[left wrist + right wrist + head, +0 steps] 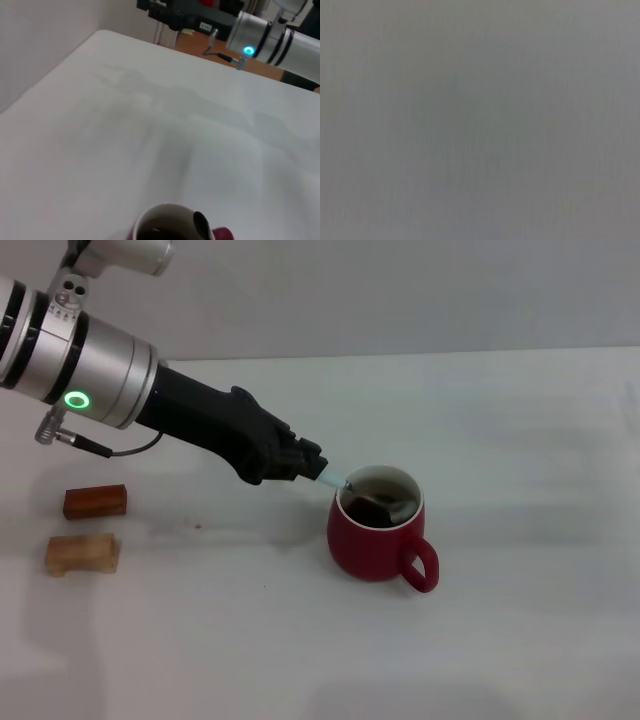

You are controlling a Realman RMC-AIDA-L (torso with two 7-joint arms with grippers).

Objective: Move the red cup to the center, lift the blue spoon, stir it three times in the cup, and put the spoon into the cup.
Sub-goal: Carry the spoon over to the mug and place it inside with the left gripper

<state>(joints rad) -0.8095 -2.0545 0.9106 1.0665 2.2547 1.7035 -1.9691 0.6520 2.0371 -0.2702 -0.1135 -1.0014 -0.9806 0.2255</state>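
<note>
Red cup (377, 535) mid-table, liquid-filled, spillable | left end effector (318, 469) clamped on blue spoon (340, 480) handle, bowl dipped | spoon light, slippery | right unseen.

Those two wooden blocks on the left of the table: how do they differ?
The far block is dark reddish-brown; the near block is pale tan. The far one looks like a plain smooth bar, while the near one shows notches along its lower edge. The far one also sits slightly further right. Both lie flat on the table, apart from each other, similar in size and well clear of the left gripper.
</note>
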